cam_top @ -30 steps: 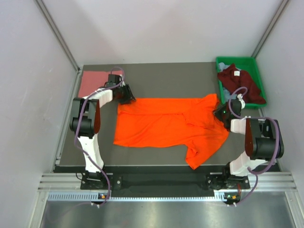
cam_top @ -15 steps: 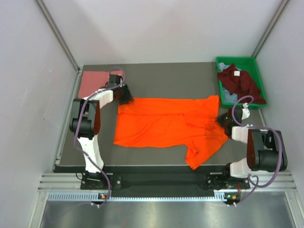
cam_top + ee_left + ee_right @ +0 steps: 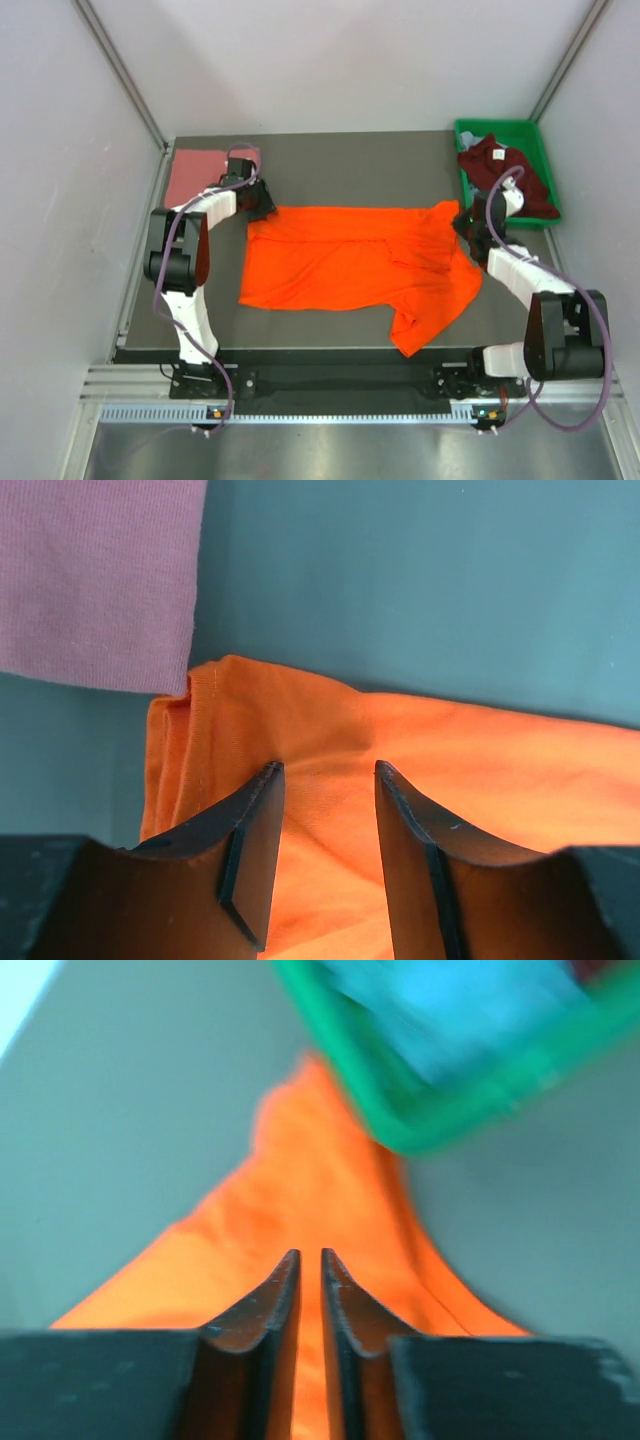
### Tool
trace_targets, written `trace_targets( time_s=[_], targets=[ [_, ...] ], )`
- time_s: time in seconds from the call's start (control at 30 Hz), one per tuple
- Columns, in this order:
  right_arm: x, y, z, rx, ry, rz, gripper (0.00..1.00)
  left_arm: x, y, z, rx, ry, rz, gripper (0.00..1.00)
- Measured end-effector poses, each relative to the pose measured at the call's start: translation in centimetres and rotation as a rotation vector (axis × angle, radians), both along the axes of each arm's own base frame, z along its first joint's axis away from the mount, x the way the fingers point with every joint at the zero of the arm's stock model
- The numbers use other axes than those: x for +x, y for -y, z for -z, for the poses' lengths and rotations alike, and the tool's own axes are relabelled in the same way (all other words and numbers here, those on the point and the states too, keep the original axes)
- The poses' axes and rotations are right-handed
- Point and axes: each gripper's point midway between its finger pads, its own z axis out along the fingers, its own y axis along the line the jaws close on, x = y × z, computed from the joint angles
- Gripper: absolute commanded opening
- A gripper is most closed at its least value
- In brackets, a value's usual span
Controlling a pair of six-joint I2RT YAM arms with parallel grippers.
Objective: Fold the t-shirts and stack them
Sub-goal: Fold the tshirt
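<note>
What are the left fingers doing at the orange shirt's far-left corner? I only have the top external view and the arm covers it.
Observer: The left wrist view shows the left gripper with its jaws apart over the orange shirt. Flat cloth shows in the gap and does not look pinched.
Operator: How close is the pink one?
Observer: The pink shirt has its edge right by that orange corner. I cannot tell whether they touch.
Operator: And the right side?
Observer: The right wrist view is blurred. The right gripper has only a thin slit between its jaws, with orange cloth beyond and the green bin ahead. I cannot tell whether it pinches any cloth.
</note>
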Motion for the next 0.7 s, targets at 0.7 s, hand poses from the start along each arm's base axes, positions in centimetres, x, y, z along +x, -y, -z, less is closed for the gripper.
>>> trace_targets(
  time_s=[0.7],
  targets=[
    [6.8,-1.6,6.3,-0.167,-0.293,-0.187,0.05,-2.0,-3.6,0.5,0.142,-0.008,-0.135,0.46]
  ],
)
